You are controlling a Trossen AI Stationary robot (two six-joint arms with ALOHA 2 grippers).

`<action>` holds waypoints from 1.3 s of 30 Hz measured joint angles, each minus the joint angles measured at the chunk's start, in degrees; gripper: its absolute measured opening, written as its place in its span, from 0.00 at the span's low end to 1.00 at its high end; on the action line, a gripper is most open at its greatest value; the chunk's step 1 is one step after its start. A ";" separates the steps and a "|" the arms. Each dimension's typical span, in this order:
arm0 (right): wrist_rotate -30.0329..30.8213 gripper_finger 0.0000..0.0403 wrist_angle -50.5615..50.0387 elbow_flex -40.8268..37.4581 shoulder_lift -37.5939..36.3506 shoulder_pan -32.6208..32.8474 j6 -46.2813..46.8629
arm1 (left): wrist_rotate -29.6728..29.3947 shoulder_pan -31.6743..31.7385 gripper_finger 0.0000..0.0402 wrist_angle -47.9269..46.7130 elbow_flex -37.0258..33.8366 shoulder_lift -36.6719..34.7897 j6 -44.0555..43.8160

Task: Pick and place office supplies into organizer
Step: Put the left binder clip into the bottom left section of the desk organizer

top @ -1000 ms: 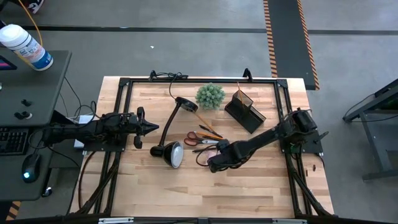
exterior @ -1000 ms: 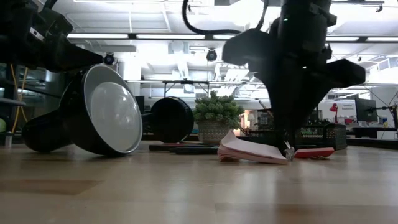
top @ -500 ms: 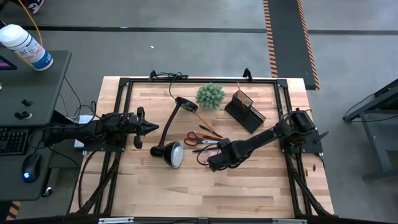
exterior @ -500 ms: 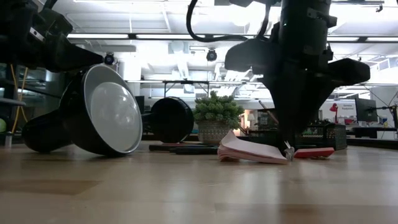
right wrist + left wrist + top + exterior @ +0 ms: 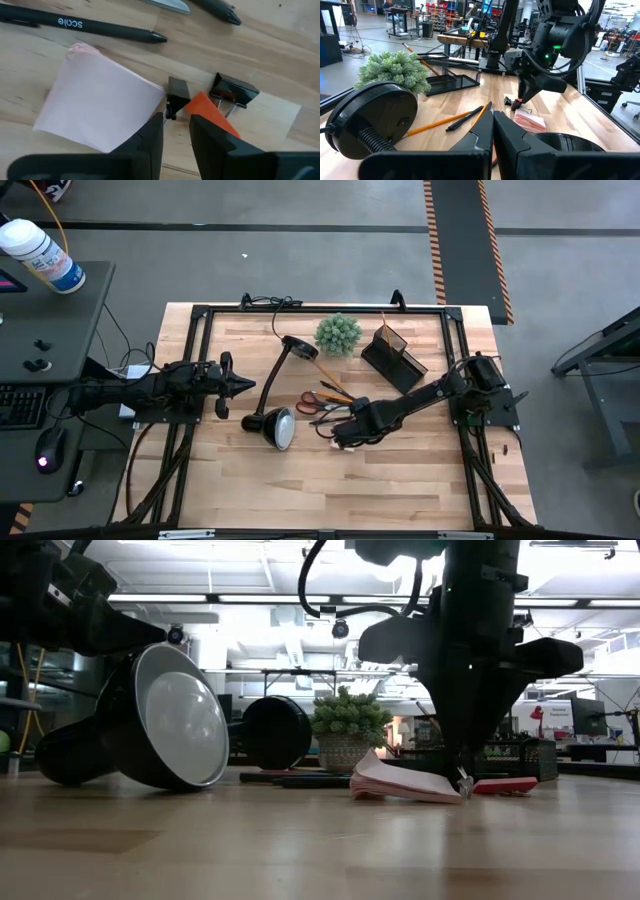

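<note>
Just right of the frame's centre in the high view, the right gripper (image 5: 343, 438) is lowered over the cluster of supplies. Its wrist view shows the two dark fingers (image 5: 150, 142) parted by a narrow gap, with nothing pinched between them. A small black binder clip (image 5: 176, 96) sits just ahead of that gap, touching the corner of the pink sticky-note pad (image 5: 97, 110), which spreads across the left half of that frame. An orange piece (image 5: 212, 114) lies just right of the clip, and a second black binder clip (image 5: 233, 92) rests at its upper right edge. A black pen (image 5: 80, 24) with white lettering crosses the upper left.

Farther out in the high view, the red-handled scissors (image 5: 312, 401) lie left of the gripper, with an orange pencil (image 5: 330, 377) slanting above them. The dark organizer (image 5: 392, 356) stands well apart, up and to the right near the table's far edge.

The left gripper (image 5: 240, 385) hangs at the left side of the table, its fingers pressed together and empty.

The wooden table (image 5: 300, 480) also carries a toppled black desk lamp (image 5: 272, 420) at centre left and a small green plant (image 5: 338, 334) at top centre. Beyond, the low view shows a bright workshop with ceiling lights and shelving.
</note>
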 joint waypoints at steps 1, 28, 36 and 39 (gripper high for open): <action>-0.01 0.22 0.01 0.00 0.00 0.00 0.12 | -0.01 0.01 0.00 0.02 0.00 0.00 0.00; 1.01 0.21 0.95 -0.04 2.80 -0.32 -0.73 | -0.01 0.00 0.00 0.01 0.00 0.00 0.00; 1.66 0.21 0.95 -0.04 2.82 -0.35 -0.79 | -0.02 0.00 0.00 0.01 0.00 0.00 -0.01; 1.66 0.21 0.95 -0.05 2.82 -0.35 -0.79 | -0.02 0.02 0.00 0.02 0.00 0.00 0.00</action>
